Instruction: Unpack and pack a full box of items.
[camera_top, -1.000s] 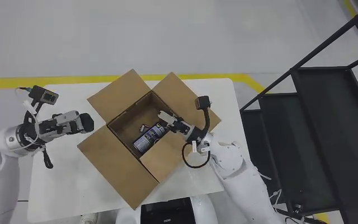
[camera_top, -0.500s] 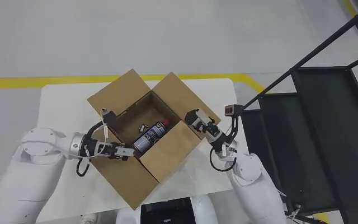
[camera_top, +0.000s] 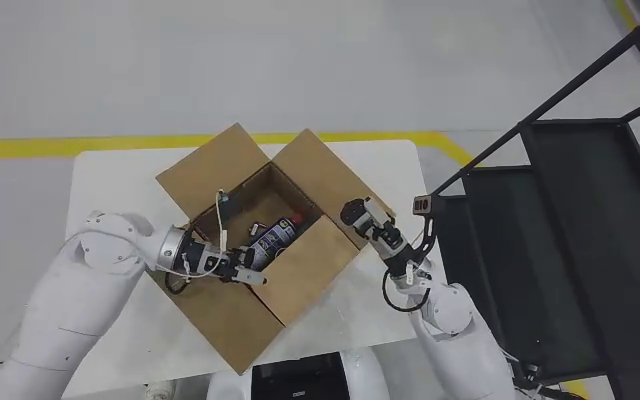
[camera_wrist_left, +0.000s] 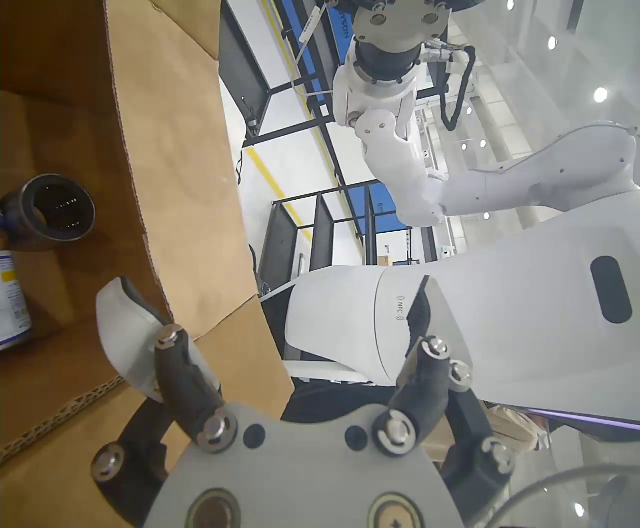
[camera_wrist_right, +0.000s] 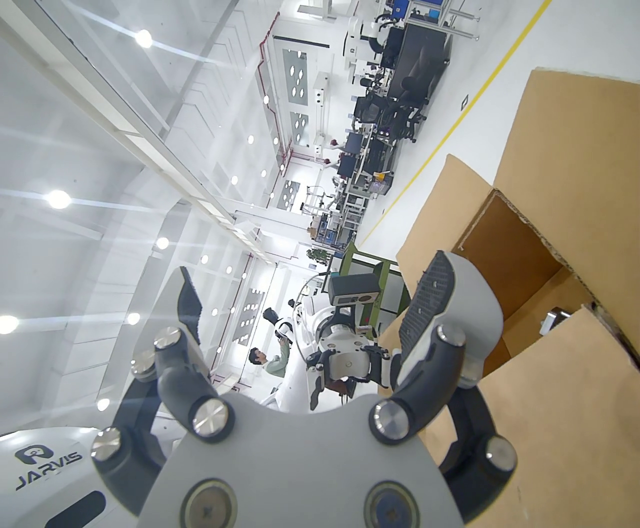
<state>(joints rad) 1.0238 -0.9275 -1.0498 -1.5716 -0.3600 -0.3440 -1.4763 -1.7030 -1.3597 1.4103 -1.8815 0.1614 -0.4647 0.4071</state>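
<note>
While left gripper (camera_top: 248, 276) hovered: fingers spread wide, empty, over cardboard box (camera_top: 215, 160) near wall.
Red-capped can (camera_top: 270, 241): lying inside box.
Right gripper (camera_top: 350, 211): fingers parted, empty, beside box.
Advice: clear wall, straddle can's middle.

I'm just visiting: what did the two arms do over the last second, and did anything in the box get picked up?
The left gripper swung in from the left side of the table, over the near wall of the box, towards the can, fingers open. The right gripper pulled out of the box to the flap on its own side, open and empty. Nothing was grasped. The can, box and table stayed put.
</note>
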